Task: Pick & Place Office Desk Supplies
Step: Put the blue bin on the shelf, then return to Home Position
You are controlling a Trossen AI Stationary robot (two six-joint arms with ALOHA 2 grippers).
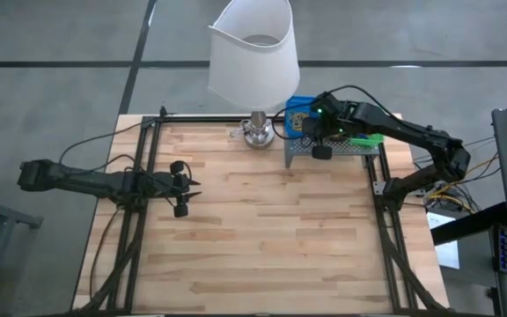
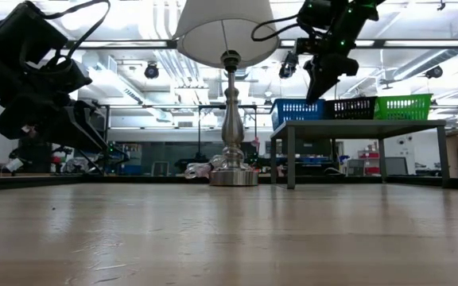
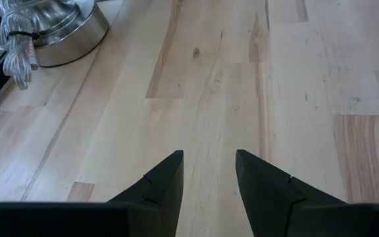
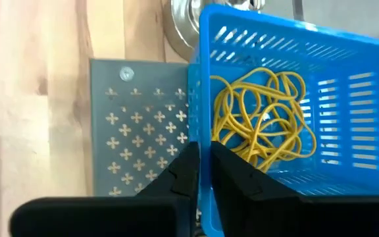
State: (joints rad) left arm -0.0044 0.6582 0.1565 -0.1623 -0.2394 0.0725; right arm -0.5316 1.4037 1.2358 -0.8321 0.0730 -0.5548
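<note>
At table's left, left gripper (image 1: 186, 187) hovering over bare wood, fingers (image 3: 163, 187) parted, holding nothing. Mid-back, lamp (image 1: 255, 53) standing just beside grey shelf (image 4: 140, 128). At back right, right gripper (image 4: 204, 172) astride blue tray's (image 4: 354, 59) near wall, fingers nearly together, the wall between them. Inside that tray, tangled yellow cord (image 4: 262, 115).
</note>
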